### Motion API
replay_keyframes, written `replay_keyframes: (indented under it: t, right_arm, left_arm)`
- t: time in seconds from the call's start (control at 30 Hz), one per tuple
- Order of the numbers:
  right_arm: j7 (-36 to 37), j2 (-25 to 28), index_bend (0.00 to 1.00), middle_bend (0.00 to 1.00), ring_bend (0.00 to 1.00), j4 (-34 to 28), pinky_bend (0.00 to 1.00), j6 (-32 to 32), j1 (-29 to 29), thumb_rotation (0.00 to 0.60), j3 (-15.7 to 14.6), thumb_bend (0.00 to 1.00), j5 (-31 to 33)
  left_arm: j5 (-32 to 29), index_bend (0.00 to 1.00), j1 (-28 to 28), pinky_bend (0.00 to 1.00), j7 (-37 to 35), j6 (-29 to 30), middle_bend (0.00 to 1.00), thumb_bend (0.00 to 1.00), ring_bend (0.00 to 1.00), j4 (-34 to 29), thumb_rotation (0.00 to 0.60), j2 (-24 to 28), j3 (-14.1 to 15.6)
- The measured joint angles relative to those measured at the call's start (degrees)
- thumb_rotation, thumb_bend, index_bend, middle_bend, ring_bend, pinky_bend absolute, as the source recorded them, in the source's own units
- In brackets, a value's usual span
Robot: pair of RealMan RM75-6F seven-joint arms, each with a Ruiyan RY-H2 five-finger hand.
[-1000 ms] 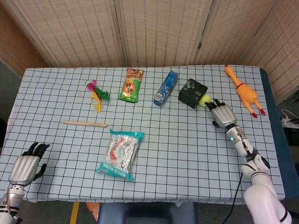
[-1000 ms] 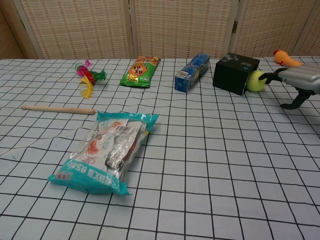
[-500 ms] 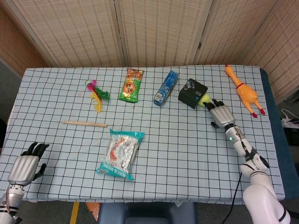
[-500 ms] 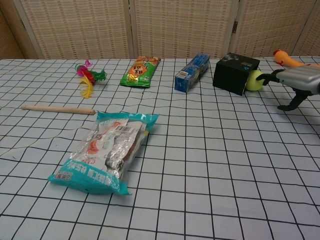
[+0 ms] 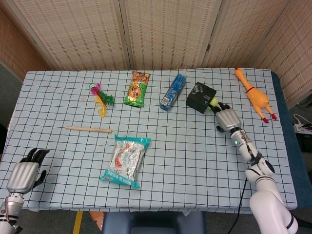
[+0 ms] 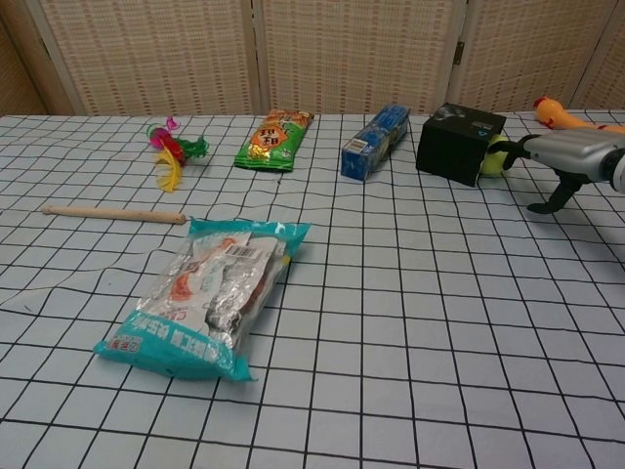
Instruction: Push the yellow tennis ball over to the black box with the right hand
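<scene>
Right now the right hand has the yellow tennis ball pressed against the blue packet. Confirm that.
Not quite. The right hand has the yellow tennis ball against the black box, not the blue packet, which lies apart to the box's left. The chest view shows the ball touching the box's side.

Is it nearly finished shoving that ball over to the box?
Nearly, it seems. The yellow tennis ball already sits against the side of the black box. The right hand is at the ball, fingers on it. What looks left is drawing that hand away. The left hand rests far off, holding nothing.
</scene>
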Motion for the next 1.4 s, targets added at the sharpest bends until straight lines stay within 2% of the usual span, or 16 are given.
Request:
replay_keyframes:
  t: [0.3,0.7,0.87,0.97,1.03,1.1,1.2,1.27,1.37,1.4]
  right_arm:
    - [2.96,-0.80,0.00,0.00,0.00,0.23,0.08,-0.93,0.92,0.600,-0.53,0.22,-0.53]
    - [2.70,-0.80,0.00,0.00,0.00,0.99,0.07,1.20,0.36,0.600,-1.07,0.22,-1.08]
    - [-0.84,-0.05,0.16,0.05,0.00,0.85,0.09,6.05,-1.36,0.600,-0.68,0.22,-0.76]
    - [-4.38,0.40,0.32,0.11,0.01,0.56,0.11,10.62,-3.02,0.600,-0.21,0.22,-0.36]
    - [-7.30,0.76,0.43,0.20,0.08,0.00,0.14,14.74,-4.60,0.600,0.31,0.22,0.10]
    - [-10.40,1.12,0.49,0.26,0.14,-0.95,0.16,18.76,-6.42,0.600,1.00,0.22,0.74]
    - [-16.58,1.97,0.50,0.26,0.14,-4.17,0.18,25.07,-9.95,0.600,2.39,0.22,2.14]
    - [-20.00,2.74,0.46,0.26,0.14,-7.23,0.19,27.67,-11.93,0.600,3.26,0.22,3.03]
    - [-24.16,4.52,0.30,0.22,0.09,-13.68,0.17,30.77,-14.47,0.600,4.18,0.22,4.04]
    - [-25.24,5.24,0.20,0.18,0.04,-16.30,0.14,32.14,-15.43,0.600,4.34,0.22,4.22]
  left_arm:
    - [-0.83,0.15,-0.20,0.35,0.22,-0.48,0.14,0.48,0.06,0.33,0.600,-0.20,-0.30]
    - [-0.51,0.15,-0.27,0.35,-0.20,-0.49,0.14,0.48,0.06,0.30,0.600,-0.01,-0.21]
    - [0.93,0.15,0.03,0.35,-0.96,0.58,0.14,0.48,0.06,-0.08,0.600,0.41,0.12]
    - [2.03,0.15,0.27,0.35,-1.52,1.40,0.14,0.48,0.06,-0.37,0.600,0.71,0.39]
    - [3.00,0.15,0.46,0.35,-2.08,2.00,0.14,0.48,0.06,-0.58,0.600,0.98,0.63]
    - [3.71,0.15,0.74,0.35,-2.93,2.47,0.14,0.48,0.06,-1.00,0.600,1.48,0.97]
    - [4.17,0.16,1.04,0.35,-3.59,2.92,0.14,0.48,0.07,-1.52,0.600,2.06,1.25]
    - [4.32,0.16,1.10,0.35,-3.70,3.04,0.14,0.48,0.07,-1.60,0.600,2.18,1.29]
    - [5.27,0.16,1.41,0.35,-4.31,4.14,0.15,0.48,0.07,-1.79,0.600,2.50,1.41]
    - [5.87,0.16,1.61,0.35,-4.48,4.81,0.15,0.48,0.07,-1.86,0.600,2.60,1.50]
